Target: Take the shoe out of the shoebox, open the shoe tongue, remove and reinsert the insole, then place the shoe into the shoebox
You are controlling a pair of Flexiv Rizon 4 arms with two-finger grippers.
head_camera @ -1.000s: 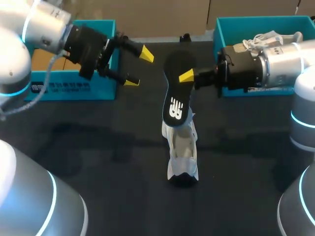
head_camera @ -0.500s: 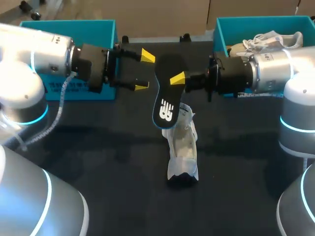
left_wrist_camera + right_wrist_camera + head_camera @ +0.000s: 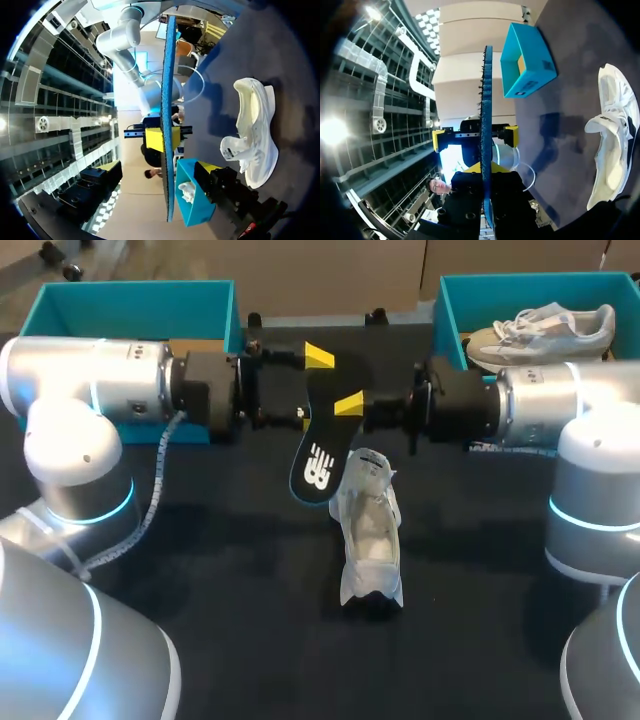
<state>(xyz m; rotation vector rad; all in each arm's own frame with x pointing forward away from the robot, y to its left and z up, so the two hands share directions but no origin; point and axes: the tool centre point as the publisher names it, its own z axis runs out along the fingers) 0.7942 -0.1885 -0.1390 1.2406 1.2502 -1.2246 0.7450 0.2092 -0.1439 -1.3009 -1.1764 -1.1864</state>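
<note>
Insole [image 3: 320, 445] mid-air high above the table.
Right end effector [image 3: 352, 405] clamped on it; left end effector [image 3: 312, 387] apart, straddling it. We risk a drop if right releases before left closes.

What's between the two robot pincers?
The black insole. The right pincer grips it; the left pincer stands open around it, shown in the right wrist view.
</note>
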